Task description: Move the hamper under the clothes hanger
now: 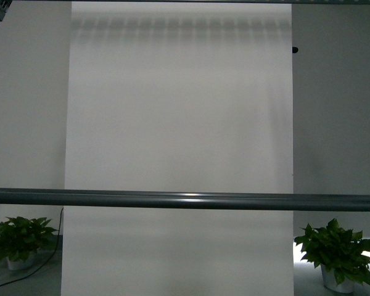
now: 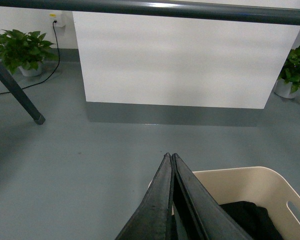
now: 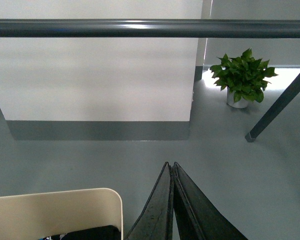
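Hamper [image 2: 255, 185] plain cream-beige, something black inside. Clothes hanger [image 1: 185, 200] bar and legs dark grey with a glossy highlight; both grippers black. Floor [image 2: 90, 165] flat grey-green, backdrop panel [image 1: 179, 123] plain white, potted plants [image 3: 242, 75] green in pale pots.

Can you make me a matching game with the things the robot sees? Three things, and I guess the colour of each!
Things:
1. hamper
2. potted plant
3. clothes hanger bar

Colours:
A. dark grey
B. beige
C. green

Right pairs: 1-B, 2-C, 3-A.
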